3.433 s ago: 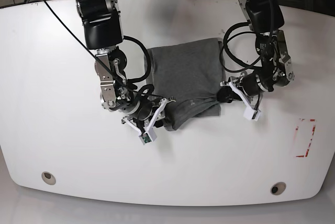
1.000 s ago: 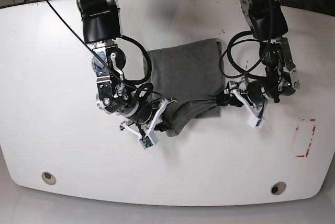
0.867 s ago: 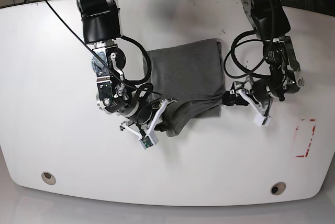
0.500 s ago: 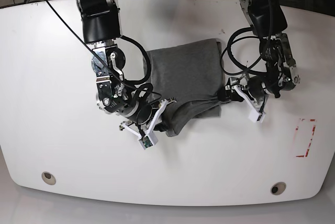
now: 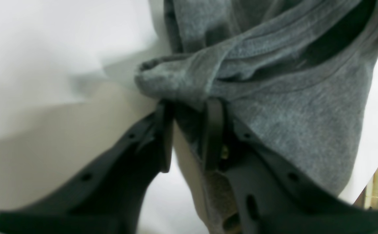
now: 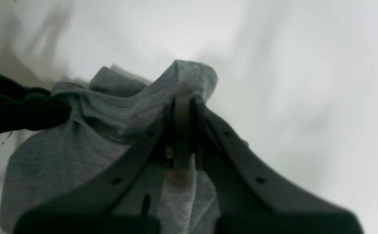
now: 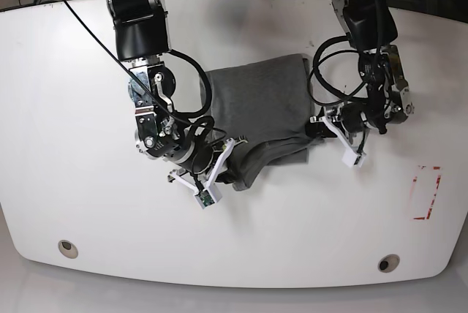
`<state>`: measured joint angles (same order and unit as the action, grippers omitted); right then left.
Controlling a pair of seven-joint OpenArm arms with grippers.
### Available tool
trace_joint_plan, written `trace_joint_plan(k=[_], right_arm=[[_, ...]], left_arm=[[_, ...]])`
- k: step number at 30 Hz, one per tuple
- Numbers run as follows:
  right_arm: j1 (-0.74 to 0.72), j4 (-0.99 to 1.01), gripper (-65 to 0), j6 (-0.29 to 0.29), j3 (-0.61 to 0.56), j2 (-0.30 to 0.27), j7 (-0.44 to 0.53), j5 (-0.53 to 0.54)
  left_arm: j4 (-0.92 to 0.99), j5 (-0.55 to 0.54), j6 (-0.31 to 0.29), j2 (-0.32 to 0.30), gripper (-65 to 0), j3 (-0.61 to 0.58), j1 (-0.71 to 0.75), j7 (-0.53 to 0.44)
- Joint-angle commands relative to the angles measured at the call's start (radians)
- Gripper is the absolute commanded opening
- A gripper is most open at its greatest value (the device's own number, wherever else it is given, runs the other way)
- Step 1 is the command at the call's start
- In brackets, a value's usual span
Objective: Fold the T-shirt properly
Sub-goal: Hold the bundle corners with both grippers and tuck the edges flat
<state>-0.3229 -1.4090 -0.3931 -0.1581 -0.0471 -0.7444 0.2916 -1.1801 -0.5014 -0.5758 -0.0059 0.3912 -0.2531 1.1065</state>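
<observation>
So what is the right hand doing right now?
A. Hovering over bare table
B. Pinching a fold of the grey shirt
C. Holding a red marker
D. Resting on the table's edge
B: the right wrist view shows the right hand shut on a bunched fold of the shirt.

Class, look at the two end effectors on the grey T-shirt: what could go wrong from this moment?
The left end effector grips only a bunched edge of the T-shirt, so the cloth may slip out. The right end effector pinches several stacked layers; lifting both could drag the fold crooked on the table.
</observation>
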Motion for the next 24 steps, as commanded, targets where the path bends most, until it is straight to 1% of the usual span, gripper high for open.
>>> trace_joint_plan(k=[1,8,12,14,24], right_arm=[[-0.026,-0.025,-65.0,-0.007,0.002,0.002,0.023,0.01],[-0.026,-0.025,-65.0,-0.007,0.002,0.003,0.023,0.01],[-0.026,-0.026,-65.0,-0.007,0.002,0.003,0.023,0.01],[-0.026,-0.04,-65.0,-0.007,0.002,0.003,0.023,0.01],[-0.006,-0.129,-65.0,-0.007,0.002,0.003,0.023,0.011]], left_arm=[[0.019,-0.018,-0.006,-0.004,-59.3,-0.001,-0.022,-0.016],[0.036,-0.018,-0.006,-0.009,-60.4,-0.002,-0.03,-0.047],[0.032,-0.018,-0.006,-0.006,-64.3,-0.002,-0.033,-0.05],[0.029,-0.019,-0.006,-0.004,-64.7,-0.002,-0.033,-0.05],[-0.128,-0.019,-0.006,-0.003,-64.9,-0.002,-0.028,-0.042]])
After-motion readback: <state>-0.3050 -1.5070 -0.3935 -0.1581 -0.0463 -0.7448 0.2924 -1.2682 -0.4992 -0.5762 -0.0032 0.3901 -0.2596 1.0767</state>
